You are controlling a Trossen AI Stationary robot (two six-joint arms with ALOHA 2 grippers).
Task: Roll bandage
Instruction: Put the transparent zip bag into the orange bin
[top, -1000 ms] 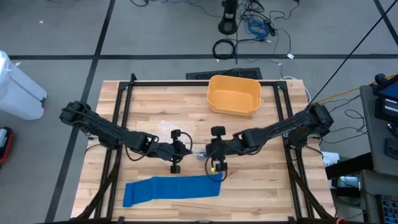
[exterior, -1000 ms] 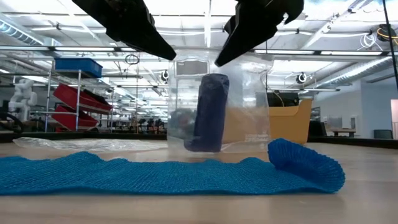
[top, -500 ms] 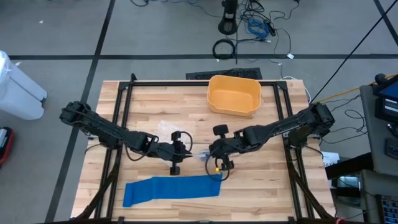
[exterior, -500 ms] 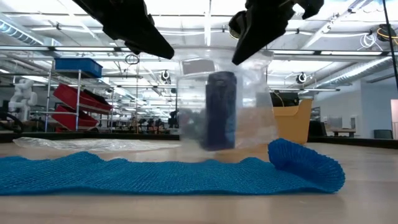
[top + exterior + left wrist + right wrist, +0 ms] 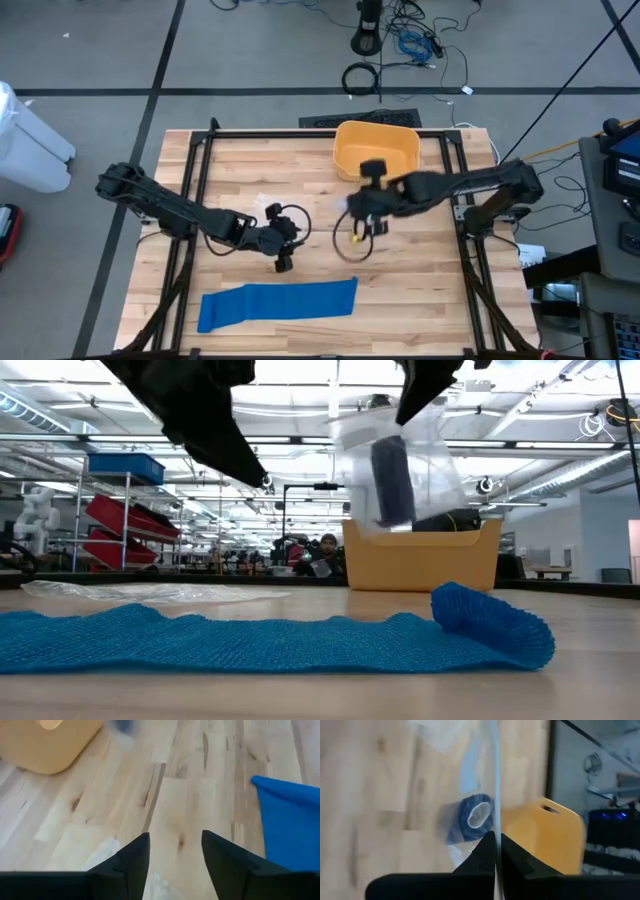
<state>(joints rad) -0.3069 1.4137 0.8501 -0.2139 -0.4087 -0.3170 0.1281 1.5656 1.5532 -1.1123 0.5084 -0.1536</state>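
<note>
A long blue bandage [image 5: 278,303] lies flat near the table's front edge, its right end [image 5: 490,622] curled into a short roll. My right gripper [image 5: 358,215] is shut on a clear plastic bag [image 5: 395,465] with a dark blue bandage roll [image 5: 472,817] inside, lifted above the table in front of the orange bin. My left gripper [image 5: 172,851] stands open left of the bag, above bare wood, with nothing between its fingers [image 5: 284,248]. My right gripper pinches the bag's upper plastic edge [image 5: 495,805] between its two fingers, which slant down from above. The bag hangs below the fingers, clear of the table, tilted, with the dark roll [image 5: 390,480] resting inside it.
An orange bin [image 5: 376,152] stands at the table's far side, just behind the lifted bag. A crumpled clear wrapper [image 5: 265,205] lies on the wood beside my left arm. Bare wood stretches between the flat bandage and the bin.
My right gripper has risen and swung toward the far edge and the orange bin, carrying the bag with the roll up off the table. My left gripper has let go of the bag and stays about where it was.
</note>
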